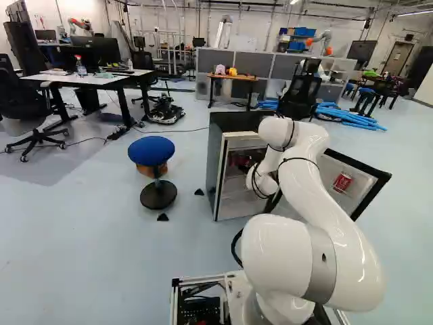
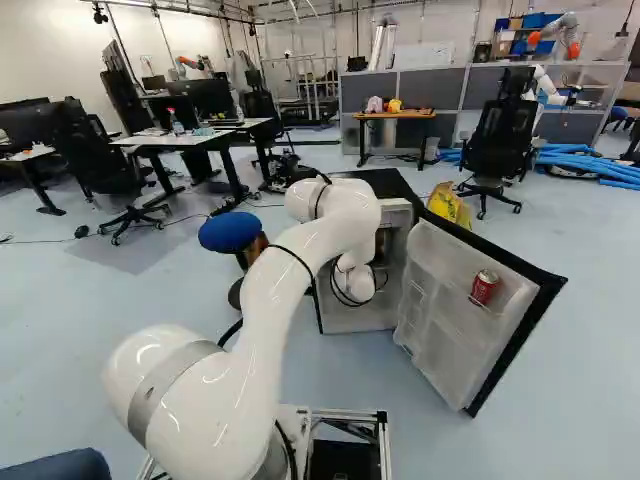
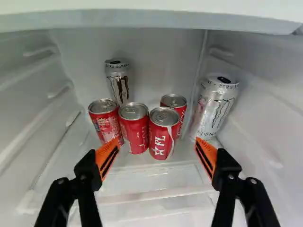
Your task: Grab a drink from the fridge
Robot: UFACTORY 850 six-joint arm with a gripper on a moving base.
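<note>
In the left base view, a blue stool (image 1: 151,150) stands on the floor at the left, just beside the fridge (image 2: 376,184). The white arm (image 1: 298,156) reaches into the fridge's opening, and its gripper (image 3: 157,139) faces a shelf (image 3: 151,180) inside. Its two fingers stand wide open, gripping nothing, and their orange pads (image 3: 107,158) slant towards each other.

The drinks stand ahead of the gripper, towards the shelf's back edge. From one side to the other, the first is a red can (image 3: 105,123), just ahead of one finger. Behind it, nearer the back edge, is a slim silver can (image 3: 118,85). Next comes a second red can (image 3: 135,130), then a third red can (image 3: 163,136); both stand ahead of the gap between the fingers, close together. A fourth red can (image 3: 179,108) stands partly hidden behind the third. Last is a tall silver can (image 3: 214,108), beside the shelf's back corner and ahead of the other finger. Whether either finger touches a can, he could not tell.

At the right, the fridge door (image 2: 455,330) hangs open, with one more red can (image 2: 485,288) on its inner side, near the top edge.
</note>
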